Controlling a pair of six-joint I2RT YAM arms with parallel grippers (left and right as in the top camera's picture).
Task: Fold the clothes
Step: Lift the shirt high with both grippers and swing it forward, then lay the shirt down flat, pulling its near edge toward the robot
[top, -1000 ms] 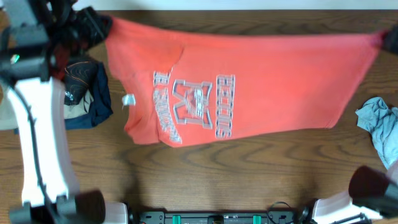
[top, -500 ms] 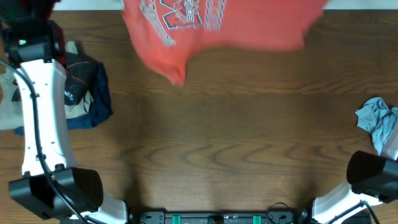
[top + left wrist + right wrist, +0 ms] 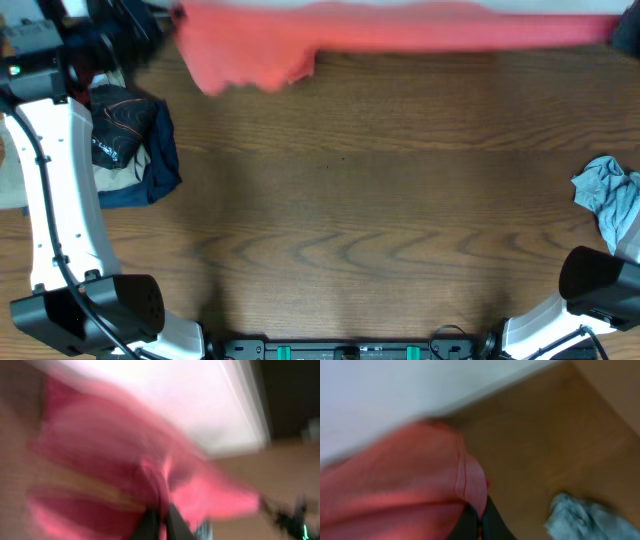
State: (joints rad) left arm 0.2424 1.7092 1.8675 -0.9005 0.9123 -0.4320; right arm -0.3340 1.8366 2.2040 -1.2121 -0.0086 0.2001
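Fabric spans the far side in the overhead view: the large coral-red short-sleeved T-shirt (image 3: 400,30) is stretched in a blurred band along the far edge of the brown wooden table (image 3: 350,220), with its left end hanging lower. A heap of dark navy and black garments (image 3: 135,145) lies at the left, and a crumpled grey-blue cloth (image 3: 605,195) lies at the right edge. In the left wrist view, the left gripper (image 3: 161,517) is pinched tight on a bunched fold of the shirt, all blurred. In the right wrist view, the right gripper (image 3: 480,520) is clamped on a seamed fold of the shirt, with the grey-blue cloth lying on the table nearby.
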